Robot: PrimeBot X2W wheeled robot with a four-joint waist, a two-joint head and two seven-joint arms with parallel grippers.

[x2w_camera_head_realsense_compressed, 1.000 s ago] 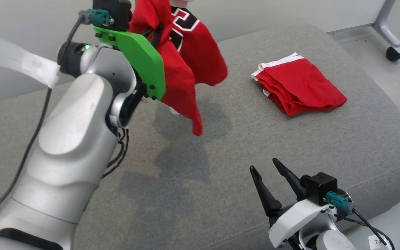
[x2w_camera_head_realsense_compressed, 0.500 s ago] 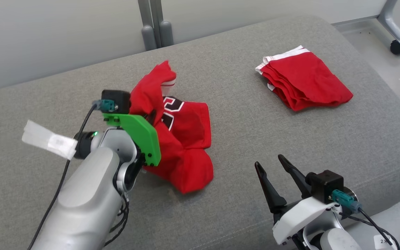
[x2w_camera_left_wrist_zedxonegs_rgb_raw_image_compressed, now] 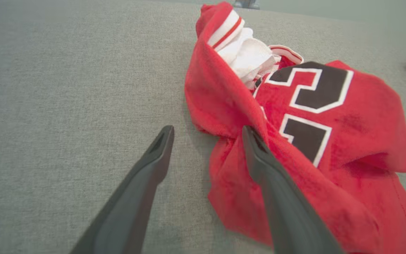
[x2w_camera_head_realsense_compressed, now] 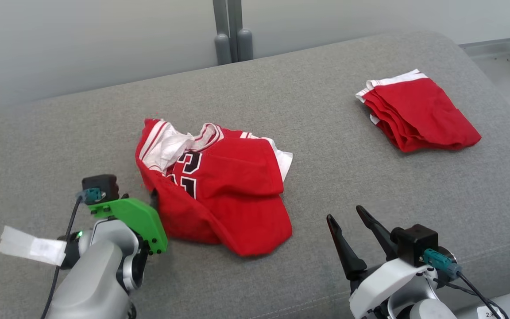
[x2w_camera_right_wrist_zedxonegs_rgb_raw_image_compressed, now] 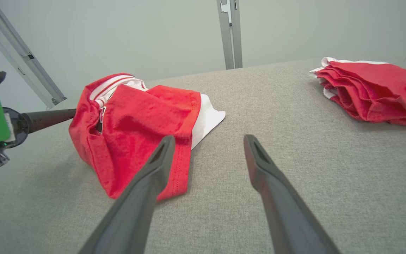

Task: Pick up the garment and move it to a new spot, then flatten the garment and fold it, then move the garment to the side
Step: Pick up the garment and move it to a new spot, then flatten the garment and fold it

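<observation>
The red jersey (x2w_camera_head_realsense_compressed: pixel 219 195) lies crumpled in a heap at the middle of the head view, white lining and black numerals showing. It looks light, soft and limp, likely to sag and bunch when lifted. A pinch on a hem or on the striped collar edge at the heap's upper left seems the best hold. The left gripper (x2w_camera_left_wrist_zedxonegs_rgb_raw_image_compressed: pixel 208 132), lower left, has its fingers spread and holds nothing, one finger against the cloth's edge. The right gripper (x2w_camera_head_realsense_compressed: pixel 344 212), lower right, is also spread and empty. A folded red garment (x2w_camera_head_realsense_compressed: pixel 419 113) sits upper right on the grey cushion (x2w_camera_head_realsense_compressed: pixel 370 186).
</observation>
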